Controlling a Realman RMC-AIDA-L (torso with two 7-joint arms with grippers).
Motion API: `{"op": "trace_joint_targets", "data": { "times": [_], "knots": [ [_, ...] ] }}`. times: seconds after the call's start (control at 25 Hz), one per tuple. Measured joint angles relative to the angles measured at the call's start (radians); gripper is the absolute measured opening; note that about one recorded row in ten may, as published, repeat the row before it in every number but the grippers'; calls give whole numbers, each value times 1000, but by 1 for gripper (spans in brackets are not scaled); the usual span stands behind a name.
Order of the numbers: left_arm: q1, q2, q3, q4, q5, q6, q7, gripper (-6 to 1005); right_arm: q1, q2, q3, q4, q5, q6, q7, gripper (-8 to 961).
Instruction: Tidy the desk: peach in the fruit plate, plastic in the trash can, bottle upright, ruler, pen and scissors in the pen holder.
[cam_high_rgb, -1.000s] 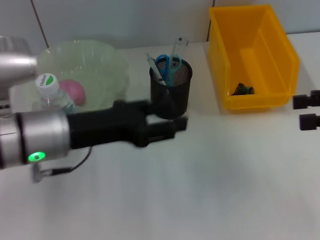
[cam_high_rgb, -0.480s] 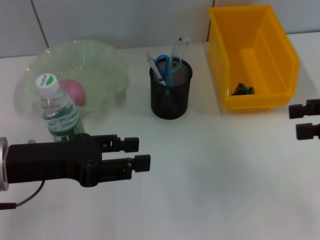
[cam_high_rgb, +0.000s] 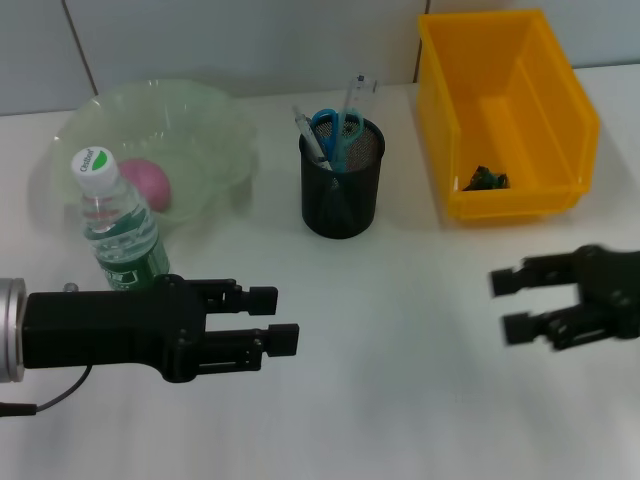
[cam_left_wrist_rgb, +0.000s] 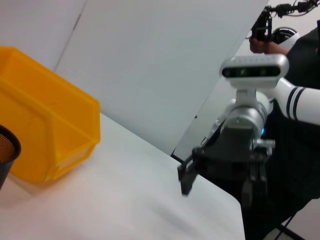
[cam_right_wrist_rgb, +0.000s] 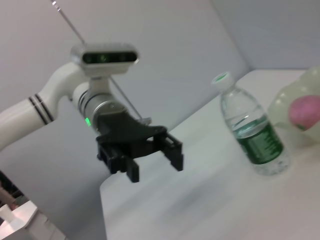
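A pink peach (cam_high_rgb: 147, 183) lies in the translucent green fruit plate (cam_high_rgb: 205, 125) at the back left. In front of the plate a water bottle (cam_high_rgb: 122, 228) with a green label stands upright. The black mesh pen holder (cam_high_rgb: 341, 195) holds blue-handled scissors (cam_high_rgb: 335, 126), a pen (cam_high_rgb: 307, 131) and a clear ruler (cam_high_rgb: 355, 93). Dark plastic (cam_high_rgb: 484, 180) lies in the yellow trash can (cam_high_rgb: 560, 95). My left gripper (cam_high_rgb: 274, 319) is open and empty near the table's front, right of the bottle. My right gripper (cam_high_rgb: 511, 305) is open and empty in front of the trash can.
In the right wrist view the left gripper (cam_right_wrist_rgb: 155, 167) shows with the bottle (cam_right_wrist_rgb: 252, 130) and peach (cam_right_wrist_rgb: 305, 111) beside it. In the left wrist view the right gripper (cam_left_wrist_rgb: 217, 182) stands past the trash can (cam_left_wrist_rgb: 45, 132), near the table's edge.
My left arm has drawn back from the pen holder to the near left and now holds still. My right gripper has come in from the right edge toward the table's middle.
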Motion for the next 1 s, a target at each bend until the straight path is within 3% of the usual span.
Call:
{"op": "trace_joint_targets", "data": {
  "times": [0.04,0.12,0.32,0.56,1.0],
  "knots": [
    [-9,0,-11,-22,1,6,9,628,0,0,0,0,0,0,0,811],
    [-17,0,-20,-41,2,12,19,629,4,31,-9,12,-1,8,-32,811],
    [-28,-1,-27,-63,3,33,27,630,15,59,-21,22,-13,16,-52,811],
    [-22,0,-31,-62,4,49,30,630,14,61,-23,23,-13,17,-52,811],
    [-14,17,-44,-53,49,93,52,631,1,36,-15,24,-13,6,-40,811]
  ]
}}
